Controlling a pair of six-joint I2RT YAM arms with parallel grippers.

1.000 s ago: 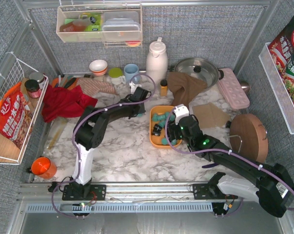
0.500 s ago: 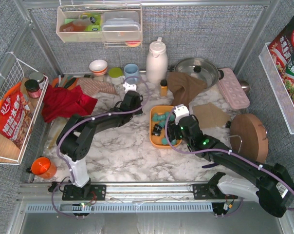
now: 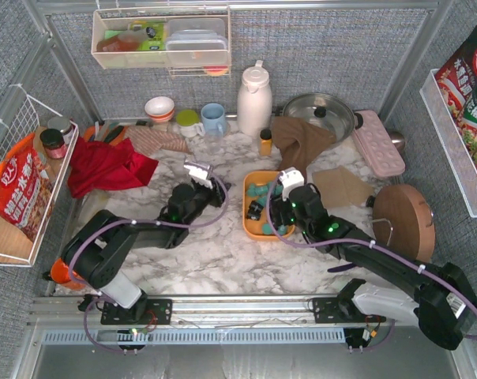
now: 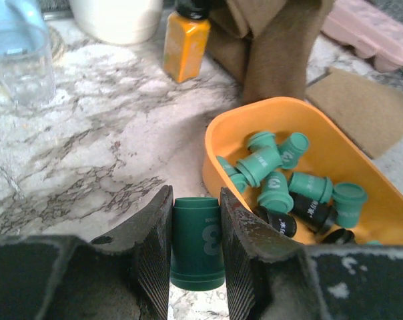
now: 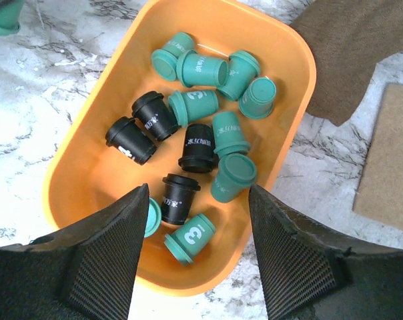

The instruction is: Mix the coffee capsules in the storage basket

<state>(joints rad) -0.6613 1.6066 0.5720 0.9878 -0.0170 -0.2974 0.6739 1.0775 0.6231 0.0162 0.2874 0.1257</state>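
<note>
The left gripper (image 4: 196, 223) is clamped tight on one teal-green capsule (image 4: 196, 247), holding it over the marble table (image 4: 108, 153) near the left side of the orange storage basket (image 4: 335, 157). The right gripper (image 5: 200, 200) hangs above the basket, jaws spread with nothing between them. The other coffee capsules (image 5: 200, 105), green and black, lie jumbled inside.

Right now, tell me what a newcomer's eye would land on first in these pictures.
The orange storage basket sits mid-table, full of teal and black coffee capsules, with the open right gripper hanging over it. Just left of it, the left gripper pinches one green capsule outside the basket. A red cloth lies at the far left.
</note>
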